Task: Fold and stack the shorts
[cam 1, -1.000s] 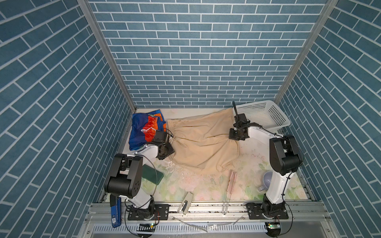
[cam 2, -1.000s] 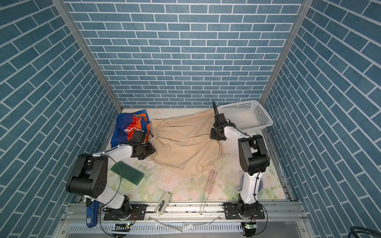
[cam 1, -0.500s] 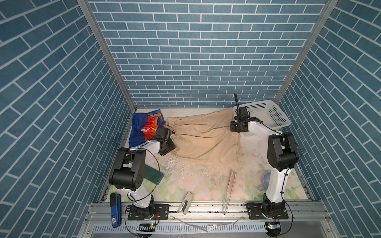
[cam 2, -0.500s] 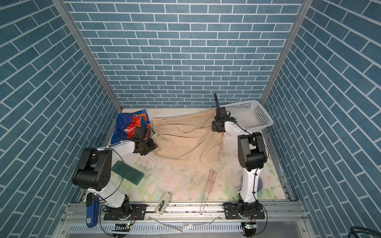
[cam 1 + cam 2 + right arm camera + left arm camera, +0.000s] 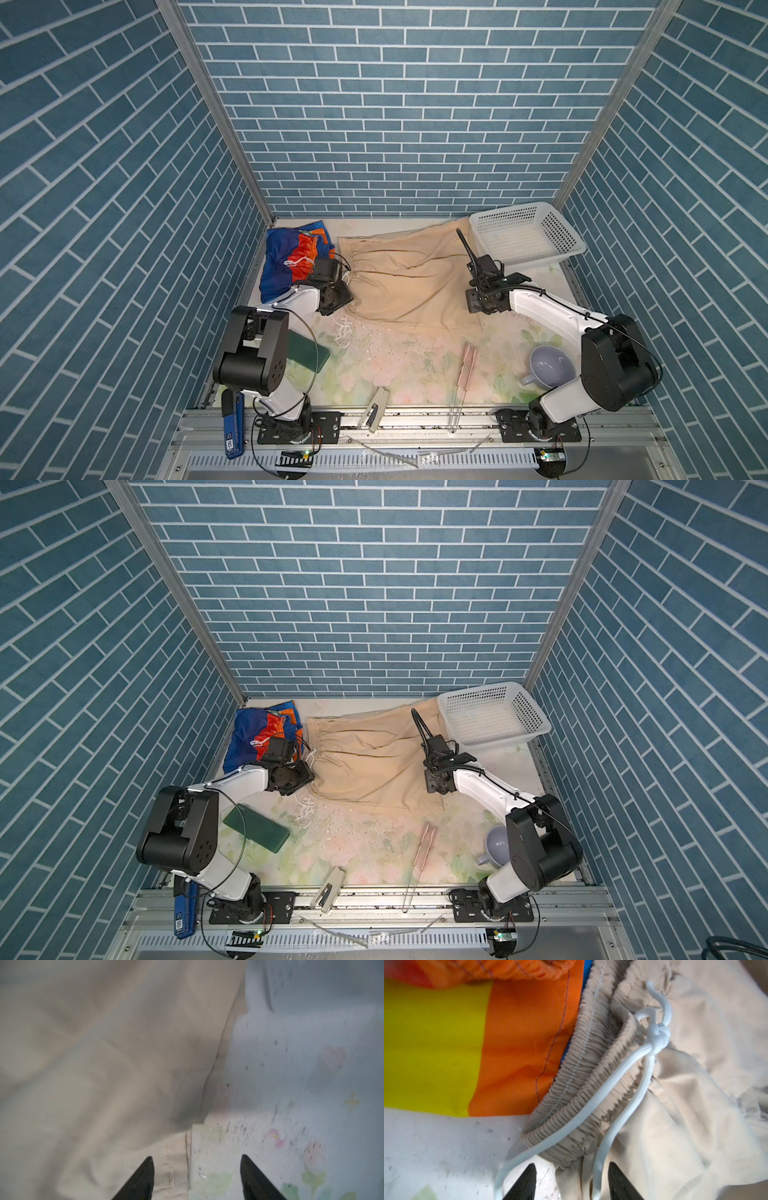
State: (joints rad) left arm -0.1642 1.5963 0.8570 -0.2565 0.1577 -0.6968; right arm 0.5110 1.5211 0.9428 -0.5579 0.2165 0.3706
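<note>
We judge the task roughly half done. The rainbow-striped shiny thin shorts (image 5: 286, 257) lie as a compact, somewhat rumpled bundle in the back-left corner of the floral-printed table surface (image 5: 395, 365). They look folded, though we cannot tell how neatly. The plain beige shorts (image 5: 407, 282) lie spread along the back edge, between that bundle and the back-right corner, with their gathered waistband (image 5: 571, 1076) touching the striped pair. They are too wide to stack as they lie, so by our reckoning they need at least one more fold and then a lift onto the striped bundle, or the other way round.

The left gripper (image 5: 572, 1164) sits at the waistband's near end, its jaws moderately apart and gripping nothing. The white drawstring (image 5: 591, 1101) and the end of the band lie between and just ahead of its tips. The right gripper (image 5: 196, 1156) hangs over the leg hem with its jaws wide, one tip over cloth and one over bare surface, and it holds nothing.

As for containers, the white perforated plastic basket (image 5: 536, 261) in the back-right corner shows nothing inside, and one beige leg end reaches its wall. The lavender mug (image 5: 548, 365) near the right edge, partly hidden by the right arm, also looks empty
</note>
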